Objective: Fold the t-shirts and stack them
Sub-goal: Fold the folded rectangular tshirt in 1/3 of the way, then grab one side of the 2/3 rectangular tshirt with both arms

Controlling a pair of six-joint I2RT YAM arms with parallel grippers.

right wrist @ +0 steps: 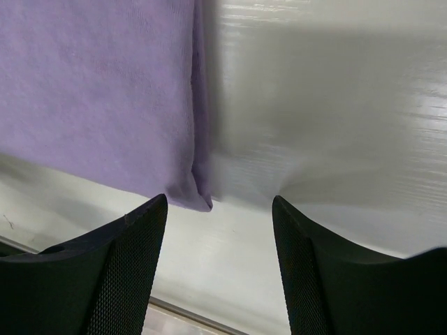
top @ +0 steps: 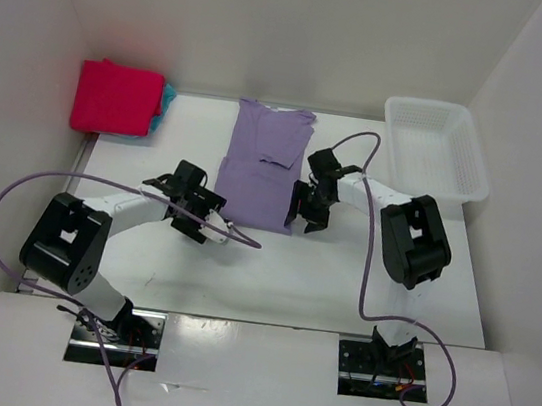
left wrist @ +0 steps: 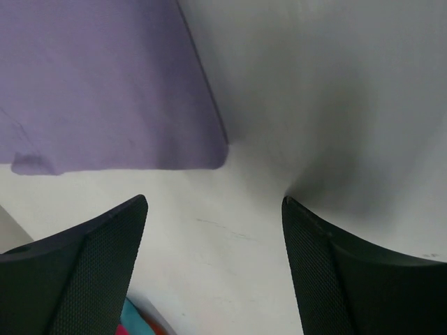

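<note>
Currently the lavender t-shirt (top: 261, 166) lies flat mid-counter (top: 342, 274), folded into a long narrow strip running far to near, with a sleeve piece lying on top at the far end. The magenta-red t-shirt (top: 116, 98) sits folded in the far left corner, on top of the turquoise t-shirt (top: 167, 100), which shows only as an edge on its right side.

The left gripper (top: 206, 220) is at the strip's near-left corner, jaws wide apart with nothing between them. In the left wrist view the cloth corner is ahead of both jaws and clear of them, with bare counter under the gap.

The right gripper (top: 306, 216) is at the near-right corner, jaws also apart and holding nothing. In the right wrist view the cloth corner sits just ahead of one jaw's tip; can't tell if it touches.

The white mesh basket (top: 436, 145) is far right, well apart from the shirts.
</note>
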